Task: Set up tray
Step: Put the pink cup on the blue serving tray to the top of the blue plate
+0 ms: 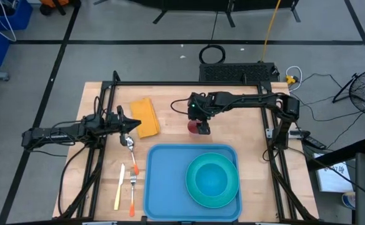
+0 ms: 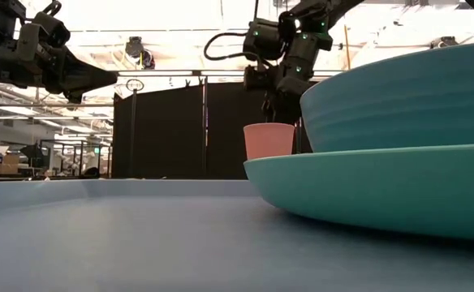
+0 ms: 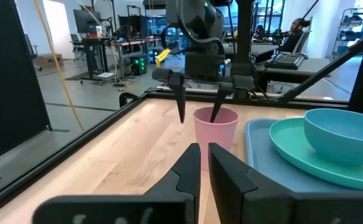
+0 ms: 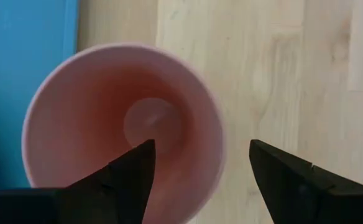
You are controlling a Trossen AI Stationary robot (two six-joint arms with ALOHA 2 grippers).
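Note:
The blue tray [image 1: 167,181] lies at the table's near edge. On its right half sits a turquoise plate [image 1: 232,187] with a turquoise bowl [image 1: 211,178] on it. A pink cup [image 1: 199,127] stands upright on the wood just past the tray's far rim. My right gripper [image 4: 200,168] hangs over the cup, pointing down and open. One finger [image 4: 132,171] is inside the cup's mouth and the other [image 4: 281,177] is outside its wall [image 4: 215,149], with gaps showing. My left gripper [image 1: 134,125] hovers shut above a spoon [image 1: 130,143], left of the tray.
A yellow cloth [image 1: 145,117] lies on the wood behind the left gripper. A yellow-handled knife [image 1: 118,186] and an orange-handled fork [image 1: 133,190] lie side by side left of the tray. Black frame rails [image 1: 170,84] border the table. Bare wood lies between cloth and cup.

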